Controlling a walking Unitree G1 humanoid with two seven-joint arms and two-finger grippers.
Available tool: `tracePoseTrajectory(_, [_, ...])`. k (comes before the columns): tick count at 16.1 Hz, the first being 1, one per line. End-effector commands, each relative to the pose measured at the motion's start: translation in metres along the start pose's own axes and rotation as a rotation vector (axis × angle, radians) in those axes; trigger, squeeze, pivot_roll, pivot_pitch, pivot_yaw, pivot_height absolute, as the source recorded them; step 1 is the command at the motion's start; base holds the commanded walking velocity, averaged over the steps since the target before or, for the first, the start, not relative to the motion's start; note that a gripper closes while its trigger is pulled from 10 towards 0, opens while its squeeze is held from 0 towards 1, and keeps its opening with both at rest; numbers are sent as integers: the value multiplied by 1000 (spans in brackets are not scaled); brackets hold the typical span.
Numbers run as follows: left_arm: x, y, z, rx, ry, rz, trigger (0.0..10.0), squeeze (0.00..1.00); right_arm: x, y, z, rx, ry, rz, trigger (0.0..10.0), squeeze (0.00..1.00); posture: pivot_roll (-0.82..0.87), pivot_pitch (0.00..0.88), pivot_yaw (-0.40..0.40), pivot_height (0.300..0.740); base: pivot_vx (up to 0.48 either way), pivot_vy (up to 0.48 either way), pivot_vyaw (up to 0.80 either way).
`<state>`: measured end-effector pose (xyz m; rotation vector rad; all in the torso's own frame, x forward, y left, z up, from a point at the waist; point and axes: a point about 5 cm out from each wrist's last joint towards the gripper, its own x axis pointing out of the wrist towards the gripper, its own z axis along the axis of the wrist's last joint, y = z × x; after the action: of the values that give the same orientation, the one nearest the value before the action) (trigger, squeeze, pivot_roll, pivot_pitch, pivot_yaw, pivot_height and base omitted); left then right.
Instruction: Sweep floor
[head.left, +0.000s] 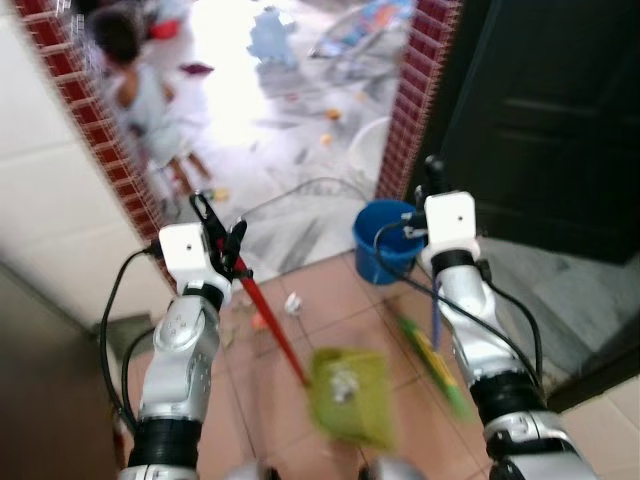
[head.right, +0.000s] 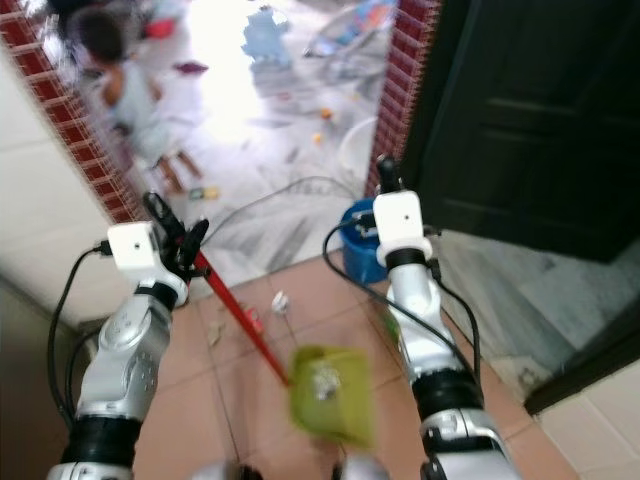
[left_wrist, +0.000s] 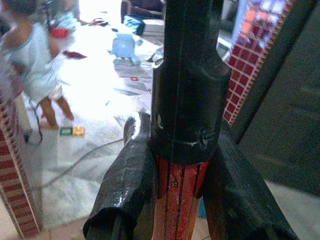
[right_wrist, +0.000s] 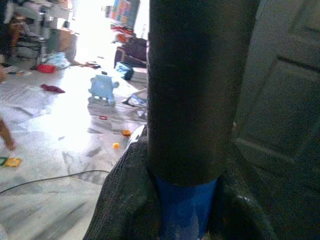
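Two handles held, one in each gripper

Our left gripper (head.left: 220, 232) clenched the one red dustpan handle (head.left: 270, 320), its single green dustpan (head.left: 350, 395) on the tiled floor (head.left: 330, 290) at 6 o'clock. Our right gripper (head.left: 432, 175) clenched the one blue broom handle (right_wrist: 186, 210). We counted one blue bucket (head.left: 385, 245) at 1 o'clock, one person (head.left: 140, 95) at 11.
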<state>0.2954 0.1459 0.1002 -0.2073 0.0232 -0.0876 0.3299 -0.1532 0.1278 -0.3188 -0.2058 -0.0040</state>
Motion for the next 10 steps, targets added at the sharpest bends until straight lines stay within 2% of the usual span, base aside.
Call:
tracePoseTrajectory(1, [3,-5,13,-5,-60,-3,10000,0,4,-8,5,-24,-27,-20,10000,0,-68,2,36,740,352,-322,0])
tracePoseTrajectory(3, [3,-5,13,-9,-60,1,10000,0,4,-7,5,-25,-24,-17,10000,0,-66,1,33,740,278,-386,0])
tracePoseTrajectory(9, [2,-5,12,-7,-57,16,10000,0,3,-5,3,-23,-21,-1,10000,0,-65,1,34,740,0,-427,0])
tracePoseTrajectory(10, [2,-5,12,-5,-57,16,10000,0,2,-4,3,-22,-23,1,10000,0,-67,2,35,740,0,-435,-444])
